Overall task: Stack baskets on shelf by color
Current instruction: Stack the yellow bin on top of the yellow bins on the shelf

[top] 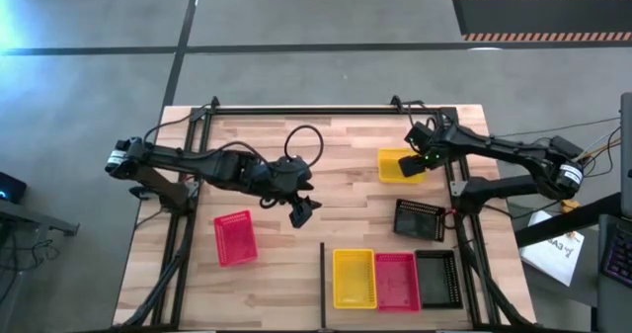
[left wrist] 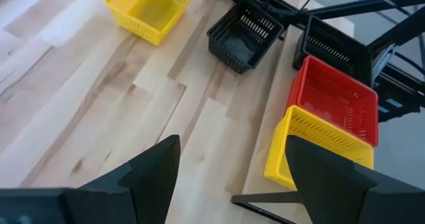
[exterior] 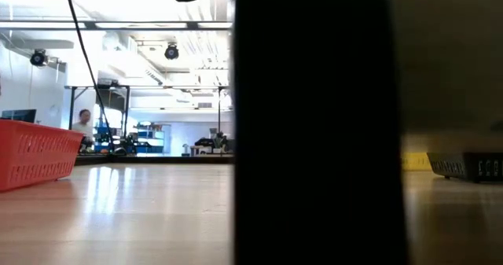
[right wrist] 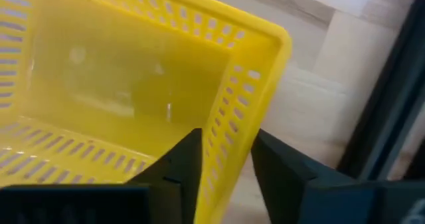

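A red basket (exterior: pixel 35 151) sits left of a broad dark post (exterior: pixel 314 123).

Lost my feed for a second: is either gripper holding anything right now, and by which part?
The right gripper straddles the side wall of a yellow basket, one finger inside, one outside. The left gripper is open, holding nothing.

The high view looks straight down on the whole table (top: pixel 296 145). The low view sits at tabletop height, facing the room, half blocked by a dark upright very close just right of centre. The left wrist view looks obliquely across the planks; the right wrist view is close in. Both share the yellow basket (left wrist: pixel 147 10) (right wrist: pixel 133 84).
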Action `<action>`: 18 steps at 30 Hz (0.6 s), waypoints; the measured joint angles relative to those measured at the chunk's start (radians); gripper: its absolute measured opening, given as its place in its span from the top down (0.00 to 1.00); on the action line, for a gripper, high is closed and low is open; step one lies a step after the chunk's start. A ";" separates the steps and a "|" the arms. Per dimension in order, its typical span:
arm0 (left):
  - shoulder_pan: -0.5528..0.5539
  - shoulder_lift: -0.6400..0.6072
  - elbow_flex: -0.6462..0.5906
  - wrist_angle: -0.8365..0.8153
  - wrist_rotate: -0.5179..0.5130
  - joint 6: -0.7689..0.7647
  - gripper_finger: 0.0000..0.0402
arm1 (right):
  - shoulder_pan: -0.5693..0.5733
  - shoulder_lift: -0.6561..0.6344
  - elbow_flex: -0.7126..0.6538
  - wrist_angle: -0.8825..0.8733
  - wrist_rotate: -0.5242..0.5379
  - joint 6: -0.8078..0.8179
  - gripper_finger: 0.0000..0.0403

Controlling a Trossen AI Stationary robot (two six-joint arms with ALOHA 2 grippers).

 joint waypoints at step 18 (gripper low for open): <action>-0.026 -0.024 0.000 -0.002 0.005 -0.025 0.36 | 0.022 0.000 0.157 0.032 -0.013 -0.101 0.97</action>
